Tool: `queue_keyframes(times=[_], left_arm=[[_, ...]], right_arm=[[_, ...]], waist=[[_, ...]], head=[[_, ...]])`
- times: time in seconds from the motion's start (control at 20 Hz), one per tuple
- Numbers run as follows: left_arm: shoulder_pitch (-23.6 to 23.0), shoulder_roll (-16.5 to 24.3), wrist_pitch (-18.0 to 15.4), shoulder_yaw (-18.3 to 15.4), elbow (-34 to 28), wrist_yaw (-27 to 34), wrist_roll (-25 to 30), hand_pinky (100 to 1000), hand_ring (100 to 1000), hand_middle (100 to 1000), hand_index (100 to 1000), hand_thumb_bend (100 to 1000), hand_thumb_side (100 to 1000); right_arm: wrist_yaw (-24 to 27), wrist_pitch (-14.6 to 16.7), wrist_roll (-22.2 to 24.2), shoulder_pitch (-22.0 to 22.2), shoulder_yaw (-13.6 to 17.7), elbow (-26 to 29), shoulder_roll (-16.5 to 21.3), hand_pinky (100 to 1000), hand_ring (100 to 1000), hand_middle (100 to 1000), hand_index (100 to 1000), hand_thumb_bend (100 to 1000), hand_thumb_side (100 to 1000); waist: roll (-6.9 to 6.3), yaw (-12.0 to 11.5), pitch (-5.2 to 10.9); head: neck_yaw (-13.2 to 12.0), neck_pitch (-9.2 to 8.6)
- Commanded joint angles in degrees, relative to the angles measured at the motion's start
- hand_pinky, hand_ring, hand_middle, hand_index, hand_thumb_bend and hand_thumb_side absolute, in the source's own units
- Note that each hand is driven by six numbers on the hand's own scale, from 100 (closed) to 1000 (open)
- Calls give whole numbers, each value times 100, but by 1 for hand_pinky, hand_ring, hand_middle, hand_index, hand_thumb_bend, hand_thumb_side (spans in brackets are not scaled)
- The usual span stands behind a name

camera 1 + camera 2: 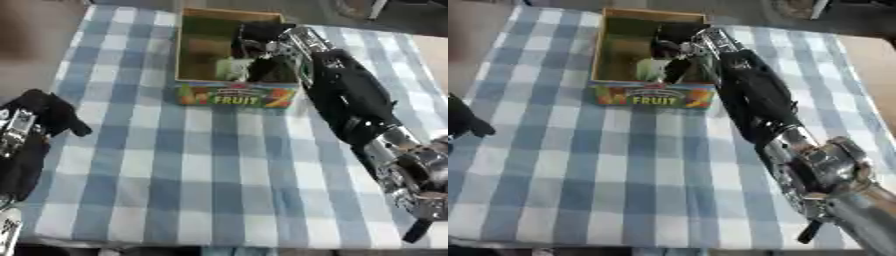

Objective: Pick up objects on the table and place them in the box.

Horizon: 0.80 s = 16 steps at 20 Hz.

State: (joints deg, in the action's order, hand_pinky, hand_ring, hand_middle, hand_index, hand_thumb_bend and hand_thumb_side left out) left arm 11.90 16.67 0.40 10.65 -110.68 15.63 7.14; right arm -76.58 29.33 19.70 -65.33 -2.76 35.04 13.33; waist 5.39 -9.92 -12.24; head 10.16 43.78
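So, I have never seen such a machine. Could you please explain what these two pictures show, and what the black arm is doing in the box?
Both pictures come from a stereo camera in a humanoid robot's head, looking down: one from the left eye, one from the right, at the same moment. The table wears a blue and white checked cloth. On it stands an open box marked FRUIT. The robot's right hand reaches into the box, where a pale green object shows; I cannot tell whether the hand holds it. The left hand rests idle at the left edge.
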Motion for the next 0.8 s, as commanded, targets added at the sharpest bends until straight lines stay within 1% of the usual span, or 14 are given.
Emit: queue_keyframes(times=[0.05, 0.1, 0.15, 0.35, 0.55, 0.6, 0.8], left_arm=[[55, 29, -4, -24, -101, 34, -5, 518, 422, 421, 553, 100, 677], [51, 29, -3, -26, -98, 32, -5, 518, 423, 422, 553, 100, 677], [48, 28, -2, -28, -96, 30, -6, 518, 423, 422, 553, 100, 677], [38, 32, -3, -39, -93, 25, -10, 518, 423, 422, 553, 100, 676], [91, 56, -6, -31, -111, 38, 2, 519, 424, 424, 555, 100, 665], [125, 67, -5, -23, -124, 47, 15, 520, 426, 426, 557, 100, 656], [442, 142, -1, 44, -265, 158, 112, 524, 434, 434, 573, 100, 616]], right_arm=[[135, 43, 58, -73, 84, 147, 145, 755, 798, 816, 846, 433, 342], [285, 55, 28, -63, 114, 200, 174, 772, 815, 851, 876, 437, 366], [506, 77, 2, -48, 151, 247, 204, 777, 822, 860, 881, 440, 376], [1663, 64, 47, 3, 230, 524, 432, 770, 820, 867, 887, 441, 353], [2840, -75, 116, 114, 262, 1001, 750, 741, 784, 833, 876, 429, 287], [3088, -128, 103, 150, 269, 1112, 819, 713, 756, 807, 866, 425, 254], [3938, -336, -148, 353, 318, 1471, 1080, 676, 698, 760, 849, 421, 191]], waist=[[-33, 13, 125], [-33, 20, 132], [-32, 25, 139], [-31, 51, 164], [-28, 90, 190], [-30, 101, 196], [-46, 135, 226]], head=[[-22, 33], [-29, 33], [-34, 33], [-74, 33], [-127, 33], [-144, 33], [-253, 33]])
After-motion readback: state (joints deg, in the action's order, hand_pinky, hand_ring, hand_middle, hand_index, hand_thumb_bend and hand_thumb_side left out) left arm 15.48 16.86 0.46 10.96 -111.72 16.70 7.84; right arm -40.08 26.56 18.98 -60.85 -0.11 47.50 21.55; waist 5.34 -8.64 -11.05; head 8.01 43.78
